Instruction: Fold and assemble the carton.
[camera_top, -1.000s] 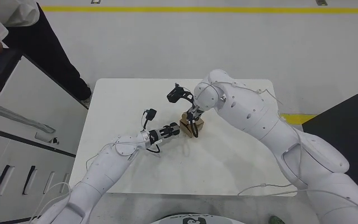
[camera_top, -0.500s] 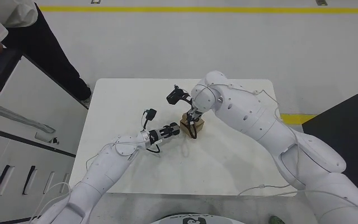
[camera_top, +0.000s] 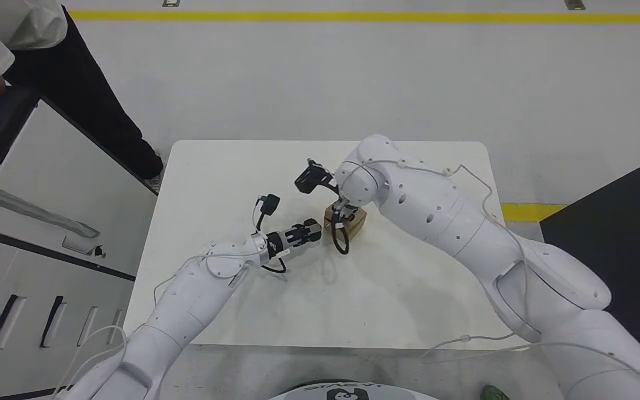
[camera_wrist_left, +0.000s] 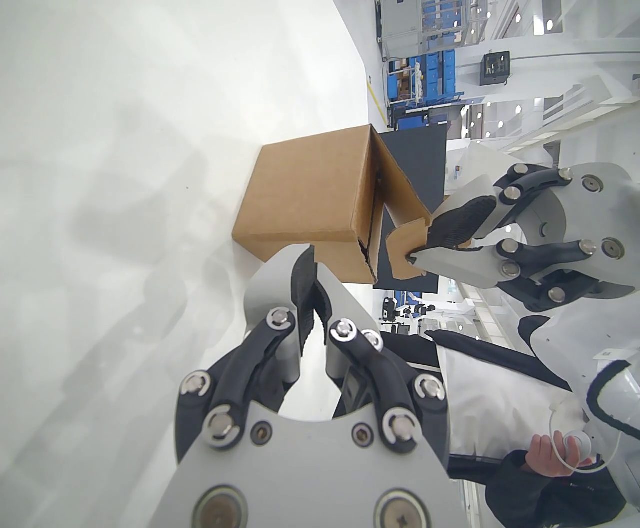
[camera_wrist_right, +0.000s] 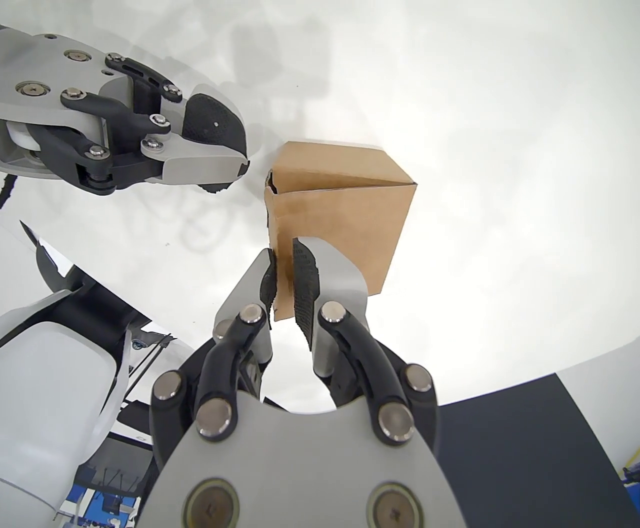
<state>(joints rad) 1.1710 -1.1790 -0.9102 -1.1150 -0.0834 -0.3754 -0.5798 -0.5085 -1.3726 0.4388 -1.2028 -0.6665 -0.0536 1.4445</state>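
My left hand (camera_top: 320, 234) is hovering clenched and empty over the white worktop (camera_top: 420, 290). The brown carton (camera_top: 353, 220) is sitting just beside it at 2 o'clock, near the worktop's centre. My right hand (camera_top: 340, 227), hanging over the carton from 12 o'clock, is pinching its raised flap (camera_wrist_left: 407, 240) on the side facing my left hand. The right hand is the one at the flap, so I judge the fold depends on it.
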